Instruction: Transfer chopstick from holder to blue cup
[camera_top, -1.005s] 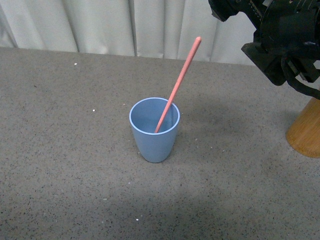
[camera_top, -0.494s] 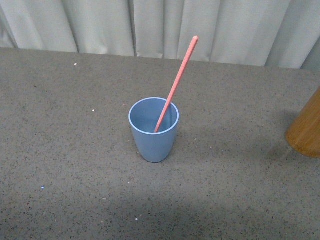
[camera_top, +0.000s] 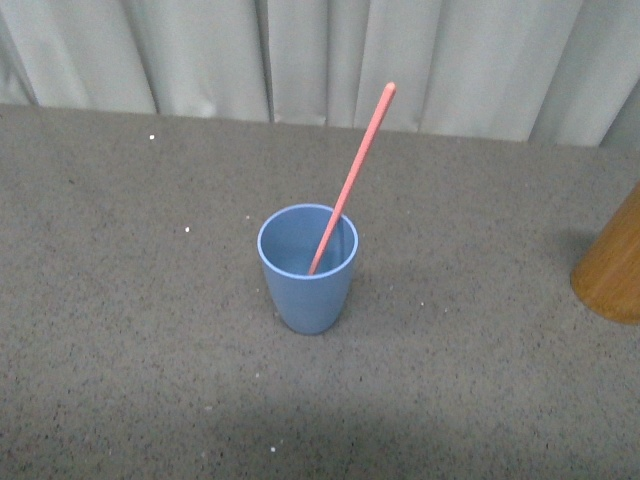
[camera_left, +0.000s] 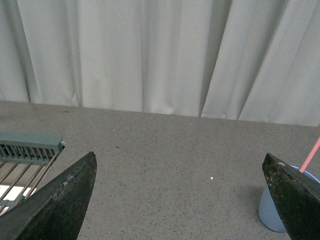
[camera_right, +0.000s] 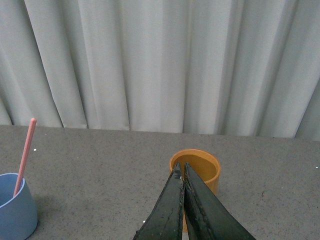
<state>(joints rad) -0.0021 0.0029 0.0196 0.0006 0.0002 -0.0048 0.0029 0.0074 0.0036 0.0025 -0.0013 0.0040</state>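
The blue cup (camera_top: 308, 268) stands mid-table in the front view with one salmon-pink chopstick (camera_top: 353, 174) leaning in it, tip up and to the right. The orange-brown holder (camera_top: 612, 268) sits at the right edge, partly cut off. In the right wrist view my right gripper (camera_right: 182, 167) is shut with nothing in it, its tips in front of the holder (camera_right: 200, 169), whose inside shows no sticks; the blue cup (camera_right: 15, 210) and chopstick (camera_right: 25, 154) stand off to one side. My left gripper (camera_left: 180, 165) is open and empty, the cup (camera_left: 272, 212) beside one fingertip (camera_left: 295, 192).
Grey speckled tabletop (camera_top: 150, 330) backed by a pale pleated curtain (camera_top: 300, 50). A teal wire rack (camera_left: 25, 155) shows at the edge of the left wrist view. Neither arm appears in the front view.
The right arm, at the upper right of the front view a second ago, has left that view. The camera view has shifted slightly upward. The chopstick stays leaning in the cup.
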